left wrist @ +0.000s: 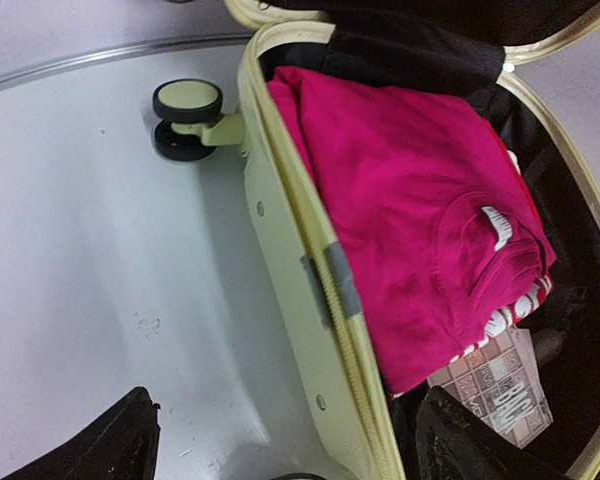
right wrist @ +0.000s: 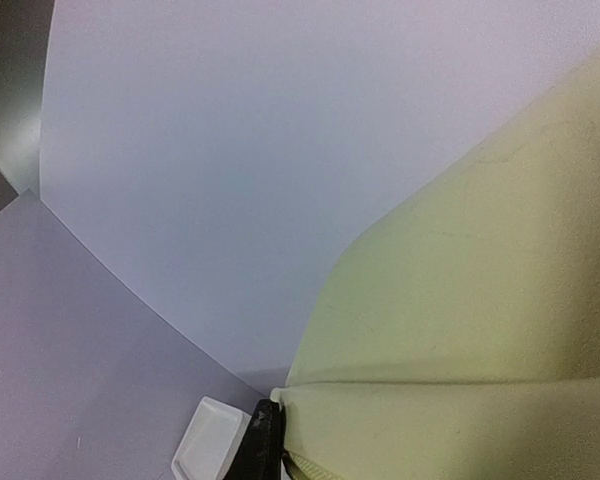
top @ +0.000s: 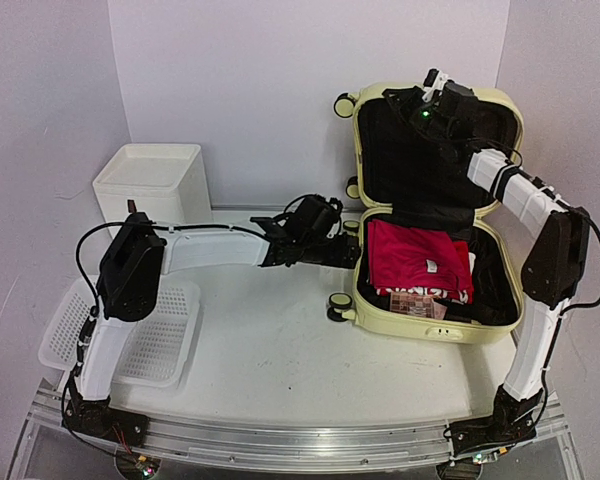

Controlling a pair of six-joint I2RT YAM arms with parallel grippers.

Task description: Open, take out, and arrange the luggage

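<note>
Luggage [top: 425,323] lies open, one pink shirt [top: 415,255] inside; left gripper [top: 348,250] spread, right gripper [top: 431,89] pinching its lid.

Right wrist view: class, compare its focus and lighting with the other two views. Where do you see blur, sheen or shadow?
Right wrist: the suitcase lid sits so close that its yellow shell looks soft, evenly lit. Left wrist: the magenta shirt is fairly sharp, the fingertips are dark blurs, the table shows a pale sheen. Top external: sharp throughout, only faint shadows.
</note>
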